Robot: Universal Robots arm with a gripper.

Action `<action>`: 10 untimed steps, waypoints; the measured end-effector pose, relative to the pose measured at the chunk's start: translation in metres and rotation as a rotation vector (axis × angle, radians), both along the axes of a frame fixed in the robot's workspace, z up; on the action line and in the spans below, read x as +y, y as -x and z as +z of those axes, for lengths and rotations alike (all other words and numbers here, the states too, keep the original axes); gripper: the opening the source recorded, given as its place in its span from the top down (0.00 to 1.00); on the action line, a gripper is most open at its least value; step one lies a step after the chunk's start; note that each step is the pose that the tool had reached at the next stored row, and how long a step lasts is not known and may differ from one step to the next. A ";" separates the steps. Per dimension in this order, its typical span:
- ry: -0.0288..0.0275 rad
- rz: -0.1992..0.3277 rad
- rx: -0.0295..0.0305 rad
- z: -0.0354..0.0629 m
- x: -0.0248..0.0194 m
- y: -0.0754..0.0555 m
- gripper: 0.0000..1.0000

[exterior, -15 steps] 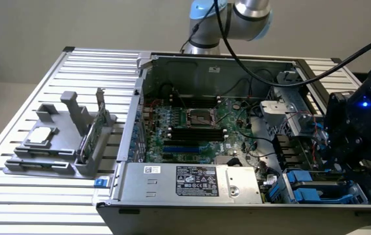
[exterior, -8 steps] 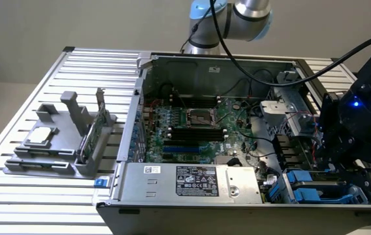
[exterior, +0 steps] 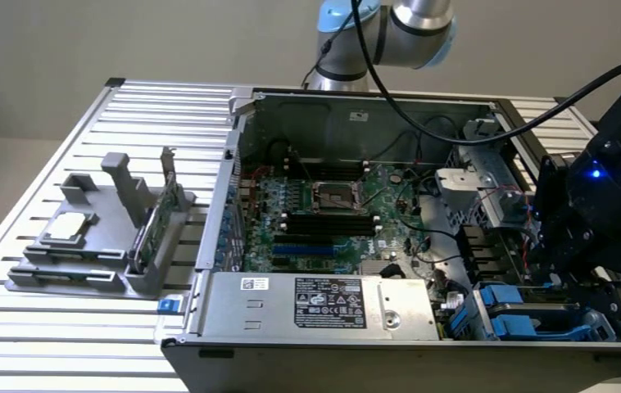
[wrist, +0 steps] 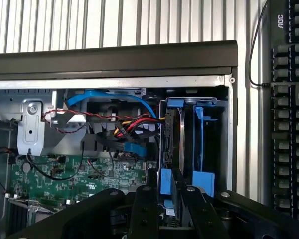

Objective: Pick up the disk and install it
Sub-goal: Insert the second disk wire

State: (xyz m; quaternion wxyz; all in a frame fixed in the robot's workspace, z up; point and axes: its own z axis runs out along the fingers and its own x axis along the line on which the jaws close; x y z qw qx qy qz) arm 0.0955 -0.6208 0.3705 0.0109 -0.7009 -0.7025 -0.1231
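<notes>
White letters reading "AOC" are showing at the upper corner of the black keyboard [wrist: 289, 104] lying beside the case. The white-and-black label [exterior: 330, 300] on the grey metal power-supply box [exterior: 322, 307] is carrying print too small to read.

Blue-bracketed disk [wrist: 168, 149]; black gripper [wrist: 165, 201]; green motherboard [exterior: 327, 214]; grey ribbed table [exterior: 59, 151]; black keyboard [wrist: 289, 109]; red-black twisted wires [wrist: 97, 115].

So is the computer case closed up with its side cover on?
No, the computer case lies open on the table, so the green motherboard and its cables show in the exterior view.
</notes>
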 end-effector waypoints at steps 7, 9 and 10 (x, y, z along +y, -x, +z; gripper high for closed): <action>0.0000 0.000 0.0000 0.0001 0.0000 0.000 0.74; 0.0005 0.000 -0.0011 0.0003 0.0003 0.000 0.74; 0.0004 0.000 -0.0016 0.0003 0.0014 0.000 0.74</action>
